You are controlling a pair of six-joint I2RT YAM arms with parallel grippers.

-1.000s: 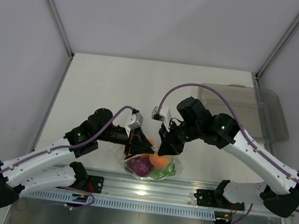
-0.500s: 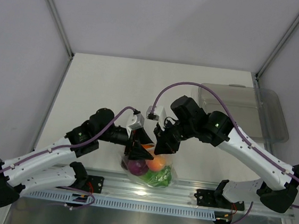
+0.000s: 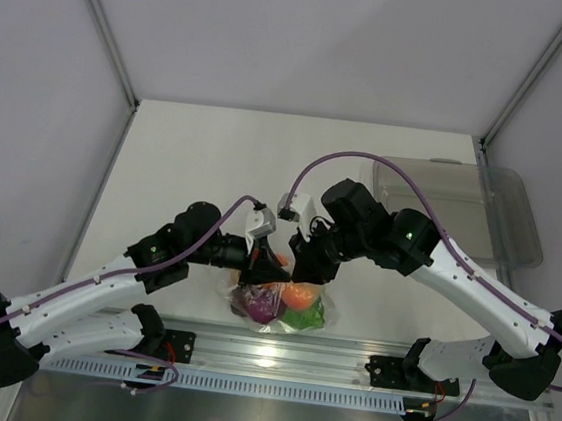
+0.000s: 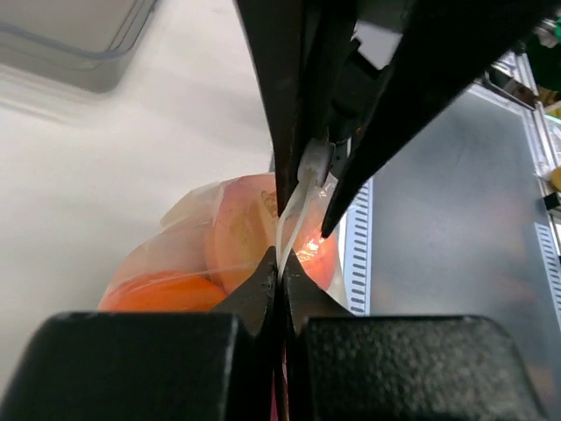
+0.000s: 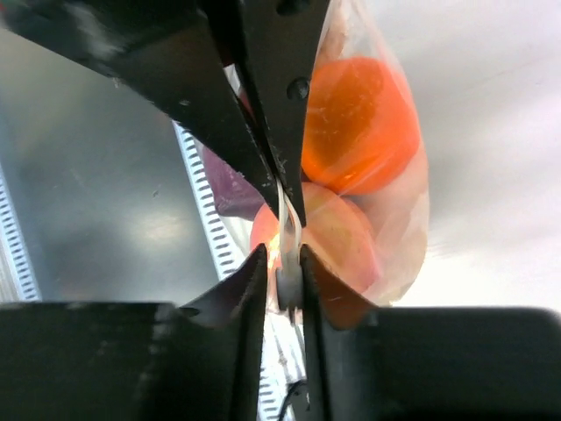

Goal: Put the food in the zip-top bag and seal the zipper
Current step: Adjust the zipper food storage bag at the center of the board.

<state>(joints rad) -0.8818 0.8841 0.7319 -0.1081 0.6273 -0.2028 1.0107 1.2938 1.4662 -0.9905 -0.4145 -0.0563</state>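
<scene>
Clear zip-top bag (image 3: 251,306) holding food (image 3: 299,296), its zipper (image 4: 294,210) clenched by both left and right jaws.

1 clear rigid tray (image 3: 506,219) at the white table's (image 3: 206,162) right edge

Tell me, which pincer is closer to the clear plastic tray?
Right. Both pinch the top edge of the zip-top bag, well left of the tray; the right pincer sits on the tray's side, the left pincer just beyond it.
</scene>
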